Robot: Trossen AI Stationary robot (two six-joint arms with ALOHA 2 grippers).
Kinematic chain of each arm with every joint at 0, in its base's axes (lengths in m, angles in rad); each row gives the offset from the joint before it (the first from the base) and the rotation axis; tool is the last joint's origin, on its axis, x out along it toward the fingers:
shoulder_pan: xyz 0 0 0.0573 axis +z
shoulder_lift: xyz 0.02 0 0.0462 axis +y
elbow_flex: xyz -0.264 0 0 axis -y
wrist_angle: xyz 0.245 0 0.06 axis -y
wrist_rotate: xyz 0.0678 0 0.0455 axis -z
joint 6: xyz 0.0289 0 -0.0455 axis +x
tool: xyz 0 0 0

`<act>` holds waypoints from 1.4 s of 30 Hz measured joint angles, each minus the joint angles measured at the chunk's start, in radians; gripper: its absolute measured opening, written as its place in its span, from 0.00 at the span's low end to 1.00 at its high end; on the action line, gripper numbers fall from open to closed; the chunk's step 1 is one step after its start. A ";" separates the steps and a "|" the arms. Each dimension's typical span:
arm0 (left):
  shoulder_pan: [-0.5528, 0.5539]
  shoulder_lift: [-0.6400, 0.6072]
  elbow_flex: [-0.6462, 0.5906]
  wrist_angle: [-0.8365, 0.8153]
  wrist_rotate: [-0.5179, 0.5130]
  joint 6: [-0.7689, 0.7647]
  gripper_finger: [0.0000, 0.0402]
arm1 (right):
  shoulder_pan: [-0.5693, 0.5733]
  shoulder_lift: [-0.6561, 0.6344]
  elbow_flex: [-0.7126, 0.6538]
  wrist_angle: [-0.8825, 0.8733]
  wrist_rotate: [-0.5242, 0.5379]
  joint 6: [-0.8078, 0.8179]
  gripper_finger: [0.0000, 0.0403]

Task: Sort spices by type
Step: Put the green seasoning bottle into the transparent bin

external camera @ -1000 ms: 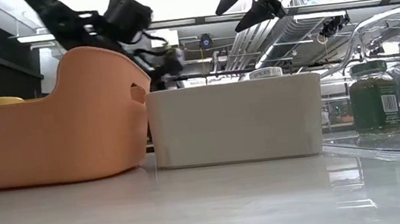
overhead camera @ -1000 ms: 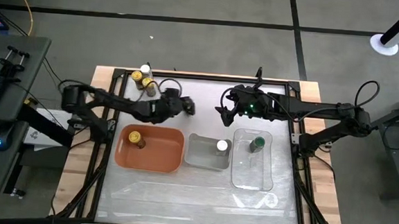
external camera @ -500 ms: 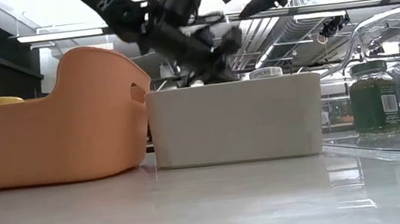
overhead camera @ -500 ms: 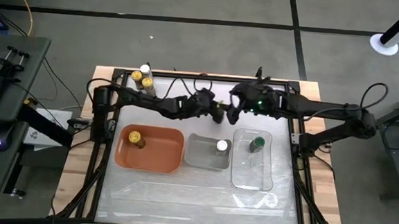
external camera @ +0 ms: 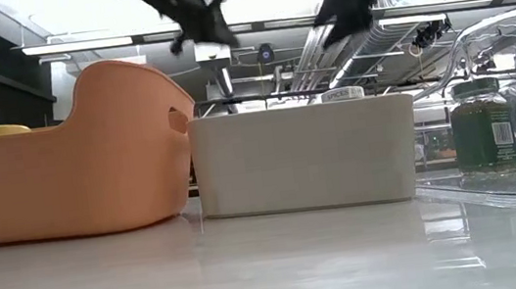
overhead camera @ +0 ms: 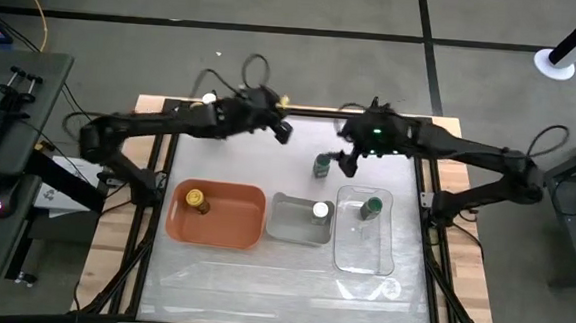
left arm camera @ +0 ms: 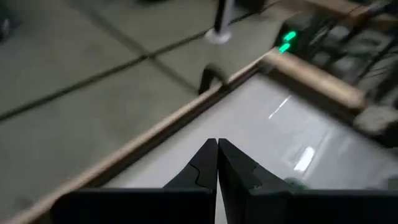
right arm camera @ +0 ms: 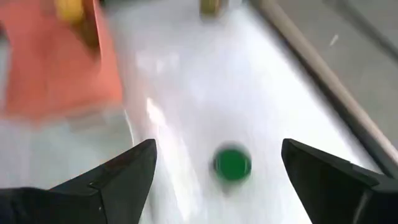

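A green-lidded spice jar (overhead camera: 322,165) stands upright on its base on the white table top, just beyond the grey tray; its lid (right arm camera: 232,165) shows ahead of my right gripper. My right gripper (overhead camera: 347,162) (right arm camera: 217,144) hovers open, raised, just right of it. My left gripper (overhead camera: 283,131) (left arm camera: 217,142) is shut on nothing, raised near the far edge. A yellow-lidded jar (overhead camera: 197,198) stands in the orange tray (overhead camera: 239,224). A white-lidded jar (overhead camera: 319,211) is in the grey tray (overhead camera: 289,222), and a green-lidded jar (overhead camera: 370,207) (external camera: 481,127) is in the clear tray (overhead camera: 363,251).
More jars (overhead camera: 209,101) stand at the far left corner, partly behind my left arm. The three trays sit in a row across the table's middle. Bare white surface (overhead camera: 281,281) lies toward the near edge. A dark frame rail (overhead camera: 301,110) runs along the far edge.
My left gripper swung right to the table's middle beside the right gripper, then drew back left, toward the far edge. A green-lidded jar now stands on the table where the two grippers met. My right gripper shifted slightly right.
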 joint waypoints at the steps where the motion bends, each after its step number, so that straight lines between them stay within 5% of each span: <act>1: 0.000 -0.038 0.000 0.000 0.027 0.022 0.00 | -0.010 0.025 0.000 -0.029 -0.026 -0.033 0.85; 7: -0.028 -0.249 0.001 0.012 0.206 0.067 0.00 | -0.027 0.161 0.000 -0.029 -0.077 -0.285 0.85; 14: -0.117 -0.410 0.002 -0.033 0.222 0.058 0.00 | -0.027 0.266 0.000 -0.038 -0.059 -0.448 0.85; 32: -0.255 -0.417 0.002 -0.055 0.165 0.006 0.00 | -0.027 0.460 0.000 0.035 0.051 -0.559 0.84; 35: -0.262 -0.418 0.002 -0.056 0.165 0.007 0.00 | -0.027 0.469 0.000 0.015 0.051 -0.552 0.78; 42: -0.261 -0.431 0.002 -0.056 0.162 0.057 0.00 | -0.026 0.464 0.000 0.020 0.047 -0.491 0.48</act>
